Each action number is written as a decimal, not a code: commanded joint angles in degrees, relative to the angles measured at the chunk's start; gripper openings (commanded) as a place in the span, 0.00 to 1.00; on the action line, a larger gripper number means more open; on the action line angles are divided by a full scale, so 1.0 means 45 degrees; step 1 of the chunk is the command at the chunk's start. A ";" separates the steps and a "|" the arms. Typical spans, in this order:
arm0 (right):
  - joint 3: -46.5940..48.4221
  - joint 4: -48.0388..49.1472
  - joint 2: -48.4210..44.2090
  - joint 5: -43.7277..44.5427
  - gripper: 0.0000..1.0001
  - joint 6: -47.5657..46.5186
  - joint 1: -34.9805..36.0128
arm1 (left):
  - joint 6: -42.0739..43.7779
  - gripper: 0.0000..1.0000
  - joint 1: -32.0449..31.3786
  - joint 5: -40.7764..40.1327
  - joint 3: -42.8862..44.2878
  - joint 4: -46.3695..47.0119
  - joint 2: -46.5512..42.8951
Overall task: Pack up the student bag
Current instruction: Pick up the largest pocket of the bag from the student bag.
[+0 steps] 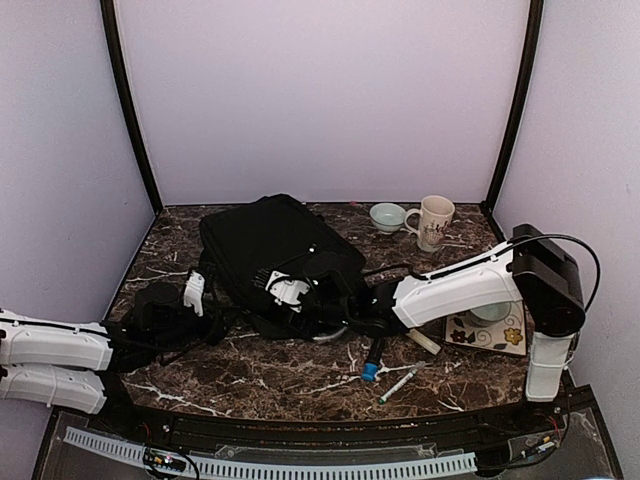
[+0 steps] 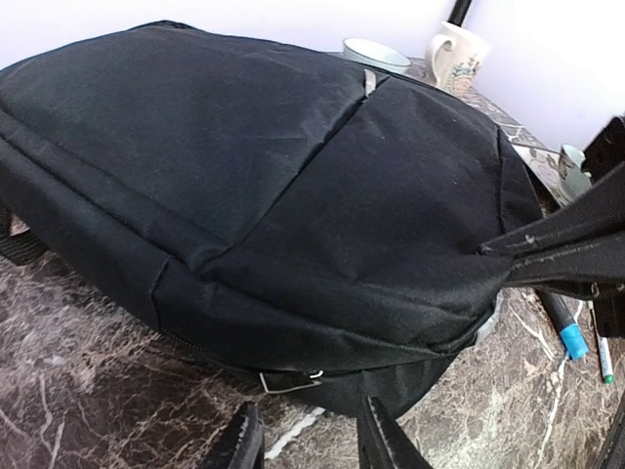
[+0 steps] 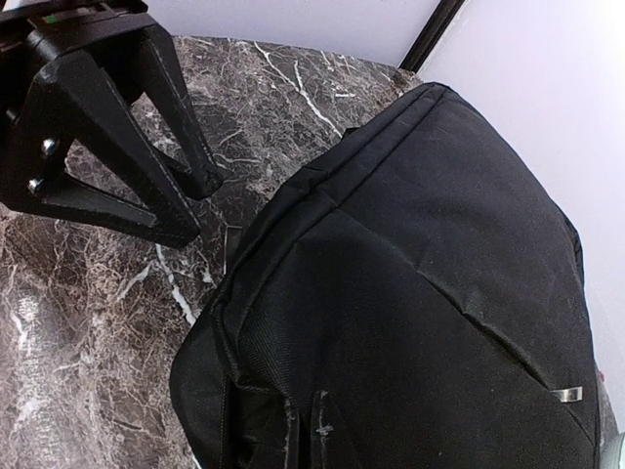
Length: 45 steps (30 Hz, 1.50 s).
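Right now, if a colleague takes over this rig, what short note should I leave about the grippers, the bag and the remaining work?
Left gripper: open, empty, low beside the student bag.
Right gripper: appears shut on fabric at the bag's other end.
Bag: lying flat on the marble table; no opening visible.
Done: nothing visibly packed.
Left: blue-capped marker and green-tipped pen lie on the table outside the bag; probably open the bag and load them.
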 commanded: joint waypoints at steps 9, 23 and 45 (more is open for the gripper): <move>-0.0210 0.0937 -0.0764 -0.0980 0.00 0.1141 -0.0633 | 0.0057 0.31 0.0959 0.1905 -0.0557 0.3035 0.1585; -0.0563 0.1160 -0.1083 -0.1454 0.00 0.1414 -0.0793 | -0.0418 0.19 0.1350 0.2896 -0.0545 0.5136 0.3609; -0.0546 0.0976 -0.1009 -0.1646 0.00 0.1743 -0.0872 | -0.0668 0.00 0.1395 0.4172 -0.1278 0.4863 0.1526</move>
